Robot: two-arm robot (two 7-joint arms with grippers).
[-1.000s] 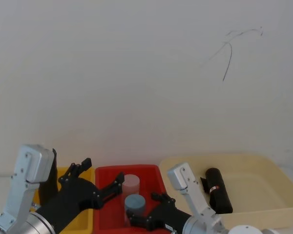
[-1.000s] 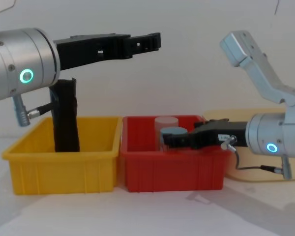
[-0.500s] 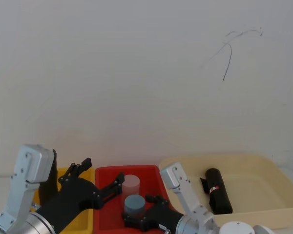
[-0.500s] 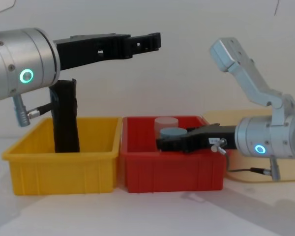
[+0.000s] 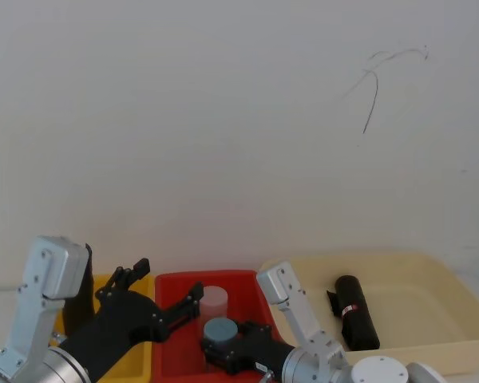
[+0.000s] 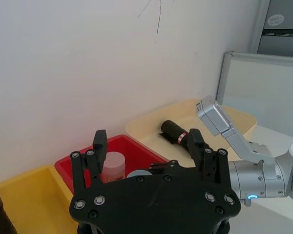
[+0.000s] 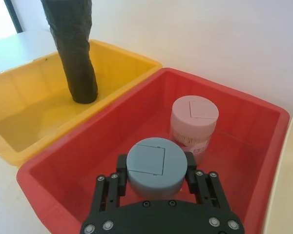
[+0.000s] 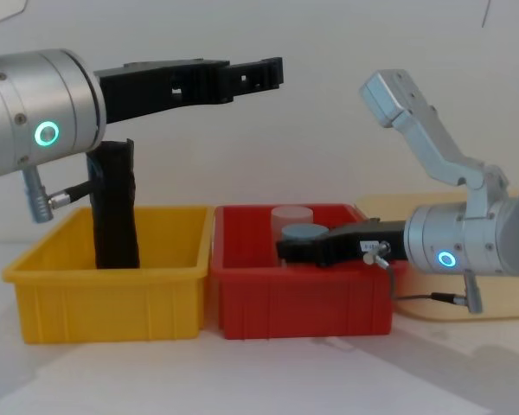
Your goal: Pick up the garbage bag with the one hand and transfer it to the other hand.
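Garbage bag [image 5: 357, 312]: black roll, red-white band, text unreadable. Left gripper [image 8: 258, 76] spread wide; right gripper [image 7: 156, 171] straddles grey jar [image 7: 155, 167].

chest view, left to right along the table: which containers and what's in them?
yellow bin with a plain black roll → red bin with a pink jar and a grey-lidded jar → cream tray

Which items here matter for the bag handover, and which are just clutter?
Job: garbage bag, lying in the beige tray; left end effector, open above the bins; right end effector, at the blue-lidded jar.
Clutter: plain black roll, yellow bin, red bin, pink jar.
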